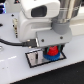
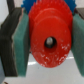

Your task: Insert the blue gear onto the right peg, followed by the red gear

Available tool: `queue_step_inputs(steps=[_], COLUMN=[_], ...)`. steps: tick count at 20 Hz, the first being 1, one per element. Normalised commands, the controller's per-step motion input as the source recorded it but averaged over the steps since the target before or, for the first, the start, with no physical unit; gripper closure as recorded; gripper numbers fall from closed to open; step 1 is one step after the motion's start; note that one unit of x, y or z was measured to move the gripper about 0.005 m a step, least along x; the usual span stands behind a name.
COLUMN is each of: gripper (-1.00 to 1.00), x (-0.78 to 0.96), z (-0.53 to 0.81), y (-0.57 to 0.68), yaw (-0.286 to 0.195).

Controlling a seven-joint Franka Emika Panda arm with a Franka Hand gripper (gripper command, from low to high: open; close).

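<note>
White tabletop [image 1: 12,60] fills the exterior view, with a black cable [image 1: 10,42] trailing in from its left edge. Toward the table's near edge lies the black-framed plate [image 1: 34,60], and on its right part the blue gear [image 1: 50,56] is already seated; the peg itself is hidden. Directly above it, the red gear [image 1: 51,50] is held in the gripper [image 1: 51,46]. In the wrist view the pads [image 2: 21,42] are seen pressed against the red gear's smooth hub, blue teeth showing behind. The second insertion is judged under way; the bore must be kept centred, then lowered and released.
</note>
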Motion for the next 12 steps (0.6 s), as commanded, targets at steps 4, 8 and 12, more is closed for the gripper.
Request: queue_step_inputs(steps=[4,8,12], gripper=[1.0,1.0,-1.0], x=[0.15,0.08,0.04], z=[0.05,-0.07,0.19], y=[0.0,0.01,0.03], yaw=[0.0,0.0,0.0])
